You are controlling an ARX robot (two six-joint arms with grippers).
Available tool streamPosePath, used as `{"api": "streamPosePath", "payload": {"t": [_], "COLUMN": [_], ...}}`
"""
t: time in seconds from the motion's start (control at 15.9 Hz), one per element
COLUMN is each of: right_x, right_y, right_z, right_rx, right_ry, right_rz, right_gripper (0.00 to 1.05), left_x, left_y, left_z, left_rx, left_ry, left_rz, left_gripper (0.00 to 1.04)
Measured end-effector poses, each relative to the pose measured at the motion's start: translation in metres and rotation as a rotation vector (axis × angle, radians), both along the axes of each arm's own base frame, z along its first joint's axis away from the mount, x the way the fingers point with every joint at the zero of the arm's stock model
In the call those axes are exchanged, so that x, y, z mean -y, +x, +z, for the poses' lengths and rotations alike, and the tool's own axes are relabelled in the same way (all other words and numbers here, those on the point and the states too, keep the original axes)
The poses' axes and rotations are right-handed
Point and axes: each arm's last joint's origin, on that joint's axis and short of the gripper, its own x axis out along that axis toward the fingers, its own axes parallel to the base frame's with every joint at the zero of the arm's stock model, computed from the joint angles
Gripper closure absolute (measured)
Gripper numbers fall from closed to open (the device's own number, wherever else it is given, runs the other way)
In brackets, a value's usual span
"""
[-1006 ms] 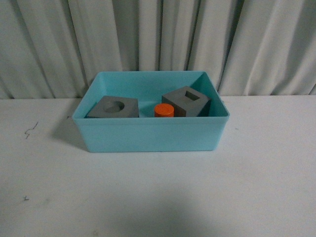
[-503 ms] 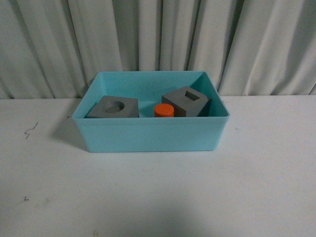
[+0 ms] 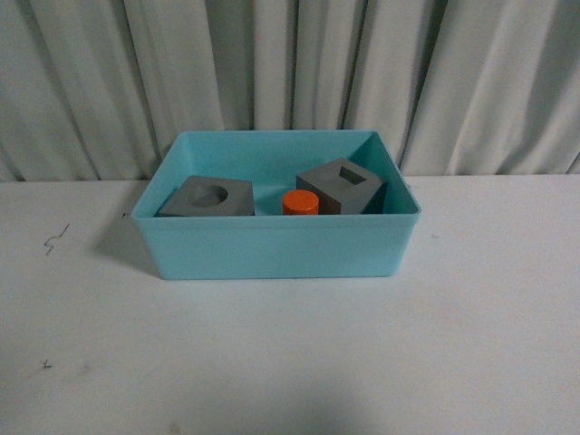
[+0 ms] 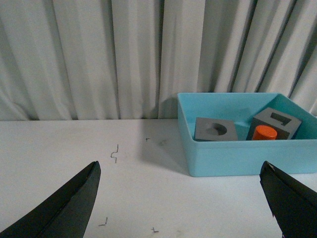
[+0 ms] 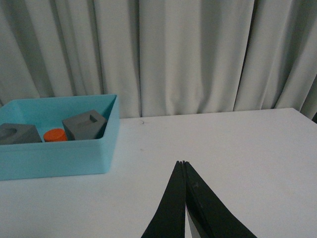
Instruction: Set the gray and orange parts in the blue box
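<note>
A white tabletop [image 3: 290,353] is seen, matte and faintly scuffed, with small dark pen-like marks [image 3: 56,240] on the left side in the front view. Behind it, a pale grey-white curtain [image 3: 290,72] hangs in vertical folds across the whole background.

The blue box [image 3: 272,246], a light turquoise plastic bin with smooth walls and a rimmed edge, is set on the tabletop toward the curtain. All three parts are contained in it. A matte gray cube with a round recess [image 3: 208,196] lies at the left of the box, its recess facing up. A matte gray cube with a square recess [image 3: 342,186] sits at the right, turned so that a corner faces the camera. The orange cylinder [image 3: 301,202] stands upright between the two cubes, just beside the square-recess cube; whether they touch cannot be told. No digits can be made out on it.

Neither arm is seen in the front view. In the left wrist view the left gripper [image 4: 181,198] is held well back from the box, high over the tabletop, with its black fingers [image 4: 64,208] spread wide apart and nothing between them. In the right wrist view the right gripper [image 5: 184,163] is held to the right of the box, well apart from it, its dark fingertips [image 5: 173,198] pressed together on nothing.
</note>
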Motion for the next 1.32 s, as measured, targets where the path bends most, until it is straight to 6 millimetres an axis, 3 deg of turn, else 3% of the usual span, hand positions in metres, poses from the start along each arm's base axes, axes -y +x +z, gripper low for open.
{"api": "streamPosePath", "payload": {"t": [0.31,0.82,1.32], "right_x": [0.0000,0.0000,0.0000], "right_y": [0.0000,0.0000,0.0000], "right_z": [0.0000,0.0000,0.0000], "right_rx": [0.000,0.000,0.000], "right_ry": [-0.001,-0.001,-0.001], "right_rz": [0.000,0.000,0.000], "right_gripper": [0.99,0.04,0.06], "left_x": [0.0000,0.0000,0.0000], "left_y": [0.0000,0.0000,0.0000], "left_z": [0.0000,0.0000,0.0000], "left_rx": [0.000,0.000,0.000], "left_ry": [0.000,0.000,0.000], "left_rz": [0.000,0.000,0.000], "left_gripper": [0.07,0.07,0.07]}}
